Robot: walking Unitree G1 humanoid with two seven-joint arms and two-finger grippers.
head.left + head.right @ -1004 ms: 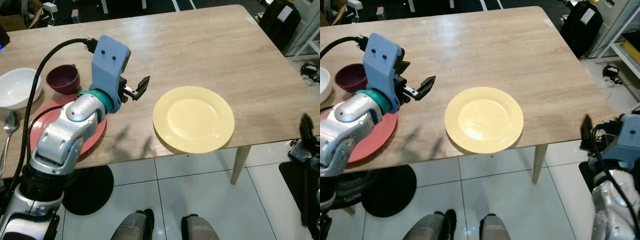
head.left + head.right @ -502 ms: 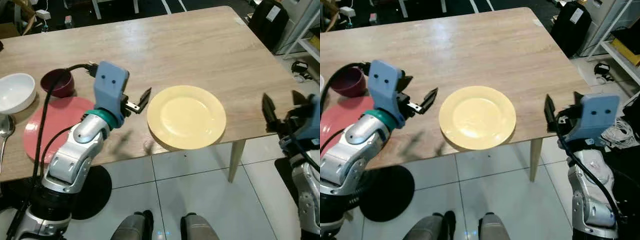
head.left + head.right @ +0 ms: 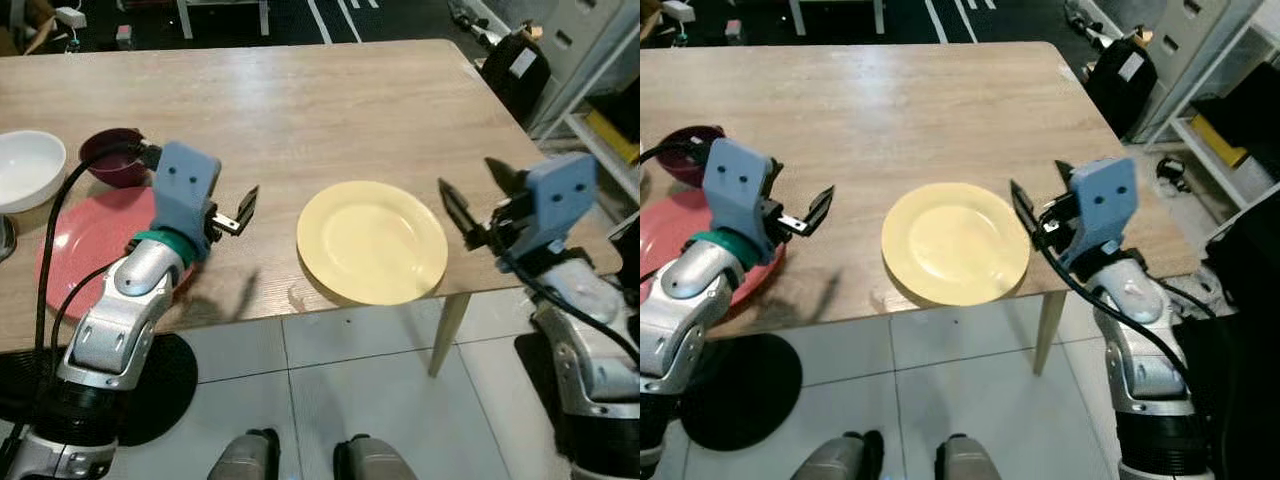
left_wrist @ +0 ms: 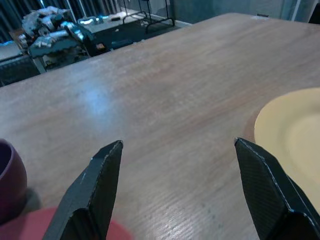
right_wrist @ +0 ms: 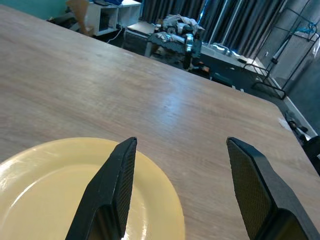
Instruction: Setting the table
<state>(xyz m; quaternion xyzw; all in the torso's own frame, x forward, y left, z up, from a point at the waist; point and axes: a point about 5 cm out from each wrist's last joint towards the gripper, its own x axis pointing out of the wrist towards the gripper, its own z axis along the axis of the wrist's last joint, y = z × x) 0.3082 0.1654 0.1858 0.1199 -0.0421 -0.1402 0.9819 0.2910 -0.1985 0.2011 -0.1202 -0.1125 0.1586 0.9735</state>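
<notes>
Wood-grain table top (image 3: 330,90) carried most of the setting, though little of it looked arranged: a round pale-yellow plate (image 3: 372,241) lay near the front edge, roughly centred before the robot, and off toward the robot's left sat a round red plate (image 3: 85,240), with a dark maroon cup (image 3: 112,158) just behind it and a white bowl (image 3: 28,170) further left near the table's side. A bit of metal at the far left edge may have been a spoon, but it was too cropped to tell. The left gripper (image 3: 244,209) hovered above bare wood between the red plate and the yellow one, its two black fingers spread wide and holding nothing; the wrist view showed the yellow rim off to one side of the gap. The right gripper (image 3: 478,203) hung just beside the yellow plate's right rim, also spread wide and empty, its fingers (image 5: 111,185) pointing level out over the table. Judging by this, the task was at an early stage: one place had a plate, the remaining dishes were clustered at the left and not yet laid out, and both grippers appeared poised around the yellow plate, perhaps to shift it or to fetch the next piece
</notes>
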